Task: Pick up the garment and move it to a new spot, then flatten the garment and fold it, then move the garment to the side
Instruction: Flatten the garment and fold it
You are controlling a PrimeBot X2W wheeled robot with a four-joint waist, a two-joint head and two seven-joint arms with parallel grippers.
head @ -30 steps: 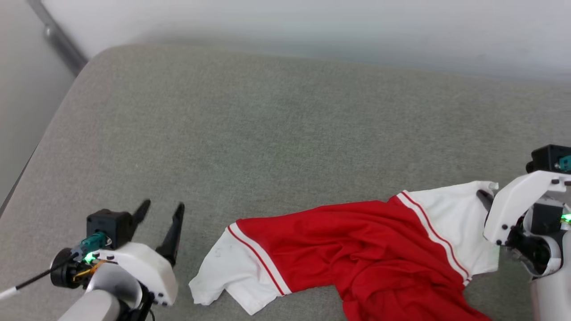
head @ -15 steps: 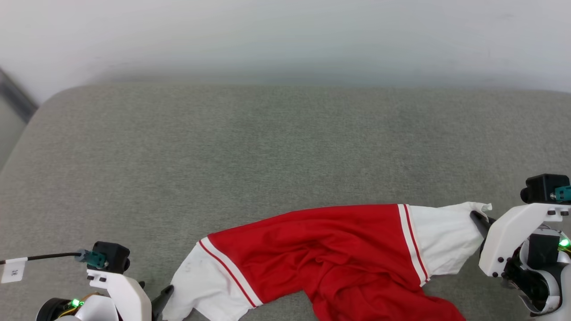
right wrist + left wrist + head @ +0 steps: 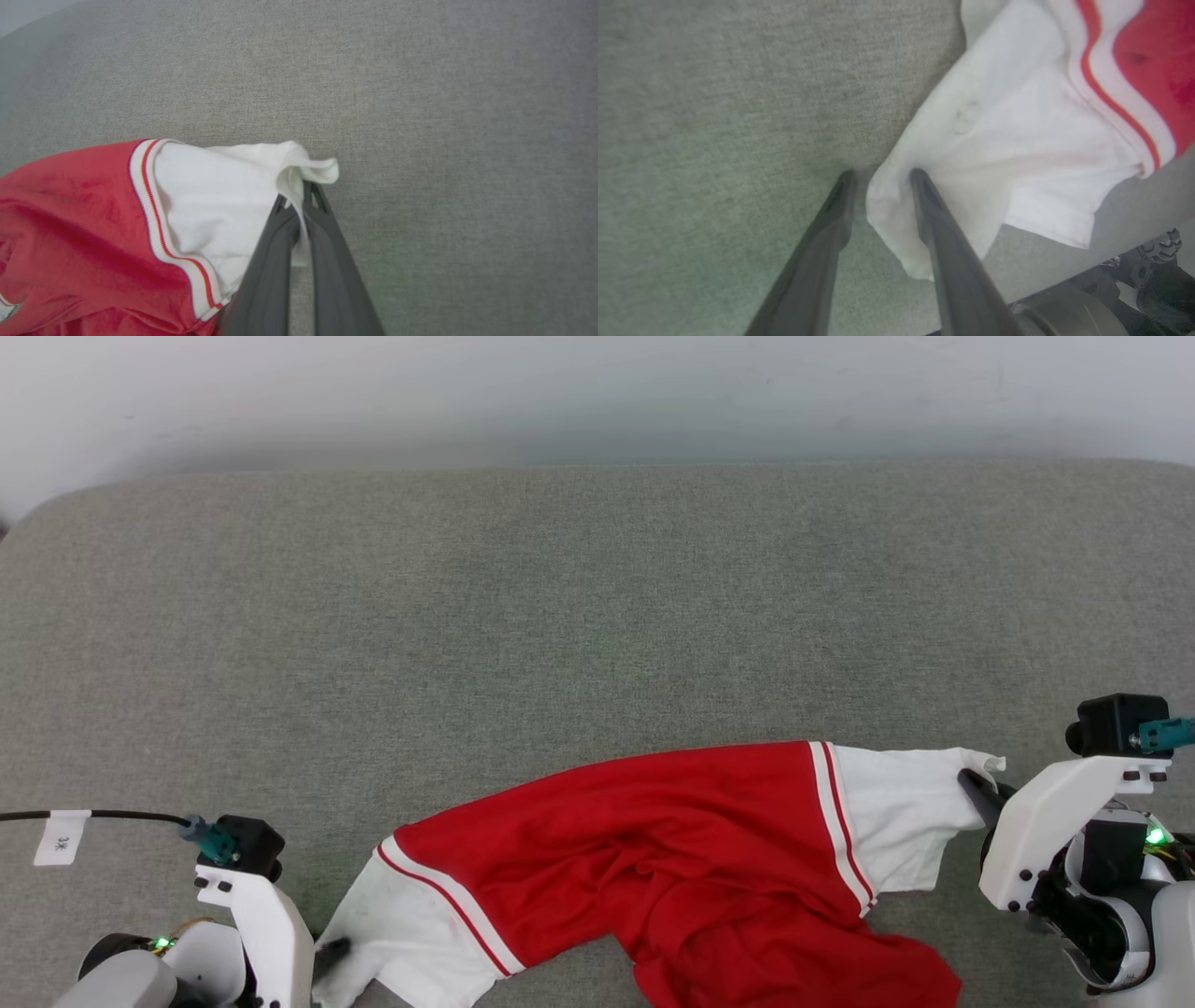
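Red jersey cloth with white short sleeves lies bunched on the grey fabric-covered surface [image 3: 560,597]: the garment [image 3: 672,840] is stretched sideways along the near edge of the head view, its red body creased in the middle and running out of the bottom of the picture. Each sleeve joins the body at a red-and-white striped trim [image 3: 154,210].

At the lower right of the head view, the right gripper [image 3: 299,193] has its fingers pressed together on the hem of the right sleeve [image 3: 219,200]. A small fold of white cloth curls up over the fingertips, and the sleeve is drawn out towards them.

At the lower left, the left gripper [image 3: 880,175] has its fingers apart and pointing down at the surface. They straddle the outer edge of the left sleeve [image 3: 1017,154]: one finger rests on top of the white cloth and the other meets the bare grey fabric just beside it, with the sleeve's edge between them. Whether they press on the cloth I cannot tell.

A thin black cable [image 3: 121,816] with a white tag runs in from the left edge to that wrist, and a pale wall [image 3: 597,392] stands behind the surface
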